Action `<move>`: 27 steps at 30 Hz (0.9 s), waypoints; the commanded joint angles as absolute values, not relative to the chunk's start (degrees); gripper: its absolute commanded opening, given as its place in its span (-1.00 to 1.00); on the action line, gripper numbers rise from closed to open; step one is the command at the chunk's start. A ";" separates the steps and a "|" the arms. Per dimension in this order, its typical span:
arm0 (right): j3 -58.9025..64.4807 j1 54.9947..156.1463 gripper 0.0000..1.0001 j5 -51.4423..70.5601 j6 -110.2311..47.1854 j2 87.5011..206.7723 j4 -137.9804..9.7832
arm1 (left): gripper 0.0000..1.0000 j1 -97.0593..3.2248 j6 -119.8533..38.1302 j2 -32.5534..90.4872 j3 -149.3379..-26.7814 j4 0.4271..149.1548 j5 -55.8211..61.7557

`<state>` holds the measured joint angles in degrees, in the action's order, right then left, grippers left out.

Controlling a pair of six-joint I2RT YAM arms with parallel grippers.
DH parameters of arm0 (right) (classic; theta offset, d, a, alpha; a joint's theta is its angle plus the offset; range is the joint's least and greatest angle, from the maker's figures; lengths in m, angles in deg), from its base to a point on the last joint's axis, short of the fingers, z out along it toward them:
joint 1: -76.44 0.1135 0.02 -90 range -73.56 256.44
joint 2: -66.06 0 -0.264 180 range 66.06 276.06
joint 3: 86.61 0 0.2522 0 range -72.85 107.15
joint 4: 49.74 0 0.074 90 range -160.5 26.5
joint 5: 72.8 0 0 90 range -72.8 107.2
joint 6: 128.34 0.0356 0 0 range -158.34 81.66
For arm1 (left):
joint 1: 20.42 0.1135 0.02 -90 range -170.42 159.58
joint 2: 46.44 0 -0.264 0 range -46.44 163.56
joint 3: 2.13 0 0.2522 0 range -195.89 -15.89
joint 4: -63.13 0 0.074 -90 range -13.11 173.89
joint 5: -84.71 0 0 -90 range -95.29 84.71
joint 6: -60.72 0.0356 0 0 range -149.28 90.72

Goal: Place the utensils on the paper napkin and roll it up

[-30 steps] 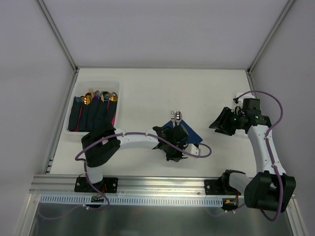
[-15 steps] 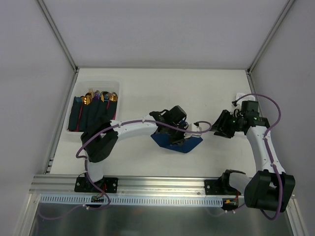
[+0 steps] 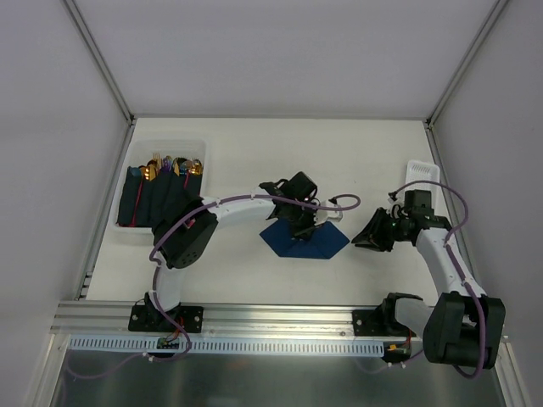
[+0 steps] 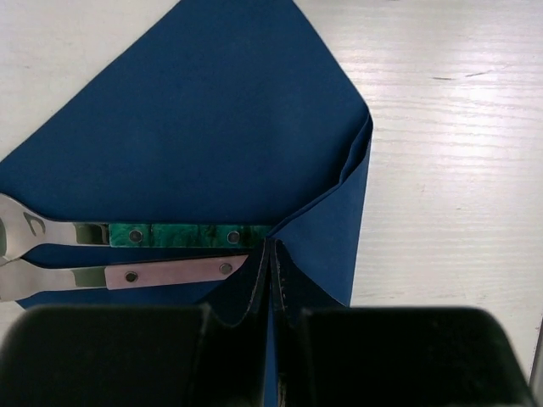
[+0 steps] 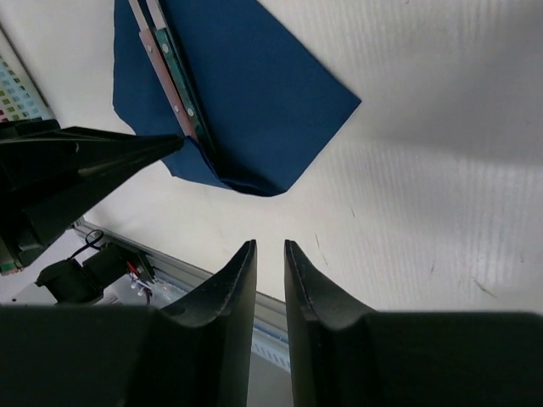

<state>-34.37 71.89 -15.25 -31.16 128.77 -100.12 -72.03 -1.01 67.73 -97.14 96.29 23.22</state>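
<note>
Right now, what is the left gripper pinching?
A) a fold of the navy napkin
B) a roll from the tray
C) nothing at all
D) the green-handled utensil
A. In the left wrist view, the left gripper is shut on a raised fold of the paper napkin, just beside the handles of the utensils, which lie flat on the sheet ungripped.

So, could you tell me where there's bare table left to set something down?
The back strip of table between the bin and white basket is bare, as is the near strip between napkin and rail. The middle is crowded: left tool pinching the napkin, right tool beside it.
</note>
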 commanded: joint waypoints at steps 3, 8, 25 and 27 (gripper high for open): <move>-37.68 76.00 -0.60 -18.74 -24.29 127.93 -91.90 | -1.00 -70.78 -0.10 68.78 -99.65 96.85 24.59; -39.62 80.48 -0.67 -18.66 -19.80 129.60 -86.63 | -1.00 -70.52 -0.01 69.40 -100.53 96.93 24.15; -42.52 91.82 -0.78 -18.75 -6.61 138.30 -68.43 | -1.00 -69.90 -0.54 71.95 -102.11 96.93 23.01; -42.70 92.52 -0.78 -18.66 -6.26 139.44 -66.85 | -1.00 -69.90 -0.80 72.21 -102.46 96.93 22.83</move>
